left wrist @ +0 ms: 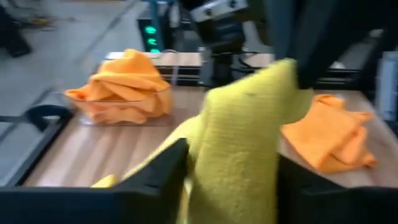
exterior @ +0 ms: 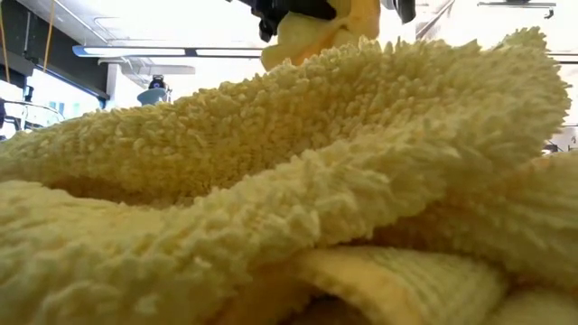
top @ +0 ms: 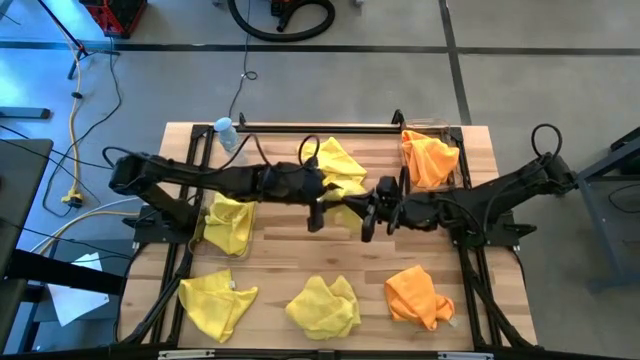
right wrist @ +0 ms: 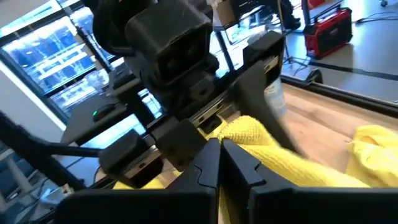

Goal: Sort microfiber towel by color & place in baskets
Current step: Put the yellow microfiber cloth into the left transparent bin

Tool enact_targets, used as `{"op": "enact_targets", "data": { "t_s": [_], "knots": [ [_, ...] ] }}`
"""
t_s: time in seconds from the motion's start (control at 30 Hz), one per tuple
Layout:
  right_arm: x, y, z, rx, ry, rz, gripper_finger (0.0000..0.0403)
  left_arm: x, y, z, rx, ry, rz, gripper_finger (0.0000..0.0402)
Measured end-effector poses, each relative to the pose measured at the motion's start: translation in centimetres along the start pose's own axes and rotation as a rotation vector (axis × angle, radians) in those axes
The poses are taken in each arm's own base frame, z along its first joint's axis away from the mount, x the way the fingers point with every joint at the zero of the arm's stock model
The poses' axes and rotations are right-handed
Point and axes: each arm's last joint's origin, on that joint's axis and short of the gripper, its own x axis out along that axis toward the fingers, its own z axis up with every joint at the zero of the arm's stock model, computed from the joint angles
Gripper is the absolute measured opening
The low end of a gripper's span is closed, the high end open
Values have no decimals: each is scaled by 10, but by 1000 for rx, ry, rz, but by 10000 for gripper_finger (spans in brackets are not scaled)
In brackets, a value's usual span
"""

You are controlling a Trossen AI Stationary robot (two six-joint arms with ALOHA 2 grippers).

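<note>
A yellow towel (left wrist: 239, 143) hangs over the table's middle (top: 349, 212), and my right gripper (right wrist: 219, 149) is shut on its top. My left gripper (left wrist: 233, 180) comes in from the table's left, its fingers apart on either side of the hanging cloth. A clear basket (top: 441, 126) at the far right holds orange towels (top: 430, 158). More yellow towels lie at the far middle (top: 338, 160), the left (top: 228, 224) and the near edge (top: 216, 303) (top: 322, 306). An orange one (top: 418, 296) lies near right. My left gripper has the hanging cloth between its two fingers (left wrist: 163, 171); whether they touch it, I cannot tell. My right gripper pinches the towel's upper corner (left wrist: 287, 70) between its shut fingers, coming from the table's right. The towel hangs slack below, clear of the table.
A clear bottle with a blue cap (top: 225, 130) stands at the far left corner. The black frame rail (top: 320, 127) runs along the far edge. In the low view a yellow towel (exterior: 271, 181) close to the camera hides most of the table.
</note>
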Motion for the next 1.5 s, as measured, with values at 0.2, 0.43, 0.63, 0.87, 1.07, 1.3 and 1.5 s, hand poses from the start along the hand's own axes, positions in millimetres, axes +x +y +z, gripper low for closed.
{"op": "enact_targets", "data": {
  "t_s": [0.2,0.43,0.63,0.87,1.07,1.3,1.5],
  "knots": [
    [4,-6,2,49,-5,-30,2,2,14,0,10,-2,-172,12],
    [5,-19,-8,137,90,-131,62,-7,31,-4,16,73,-143,5],
    [0,-37,-25,202,250,-300,129,-30,49,-5,17,155,-76,3],
    [-12,-52,-40,242,413,-470,153,-74,62,4,-3,178,40,1],
    [-22,-67,-46,168,503,-611,154,-128,65,11,-121,157,183,1],
    [-21,-79,-42,60,538,-658,154,-195,62,2,-370,147,380,0],
    [-15,-92,-35,-38,545,-683,154,-227,54,-13,-558,195,438,0]
  ]
}}
